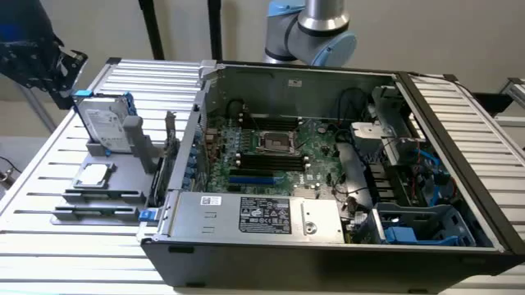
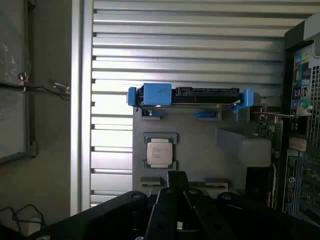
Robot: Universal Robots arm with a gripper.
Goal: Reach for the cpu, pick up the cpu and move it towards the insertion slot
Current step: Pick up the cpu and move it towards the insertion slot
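Slatted table (image 1: 49,246) first, with the open computer case (image 1: 246,258) hogging it. The grey holder (image 1: 123,184) sits just off the case at 9 o'clock in the exterior view. The hard drive (image 1: 105,126) stands on edge at the holder's 12 o'clock end. The gripper (image 2: 177,182) hovers above the holder, not touching anything, and the claw is pinched shut. The insertion slot (image 1: 275,142) is mid-motherboard. The cpu (image 1: 92,175) lies flat in its pocket, 6 o'clock from the drive. I'd centre over it, drop straight down, grab the edges and stay clear of that drive.
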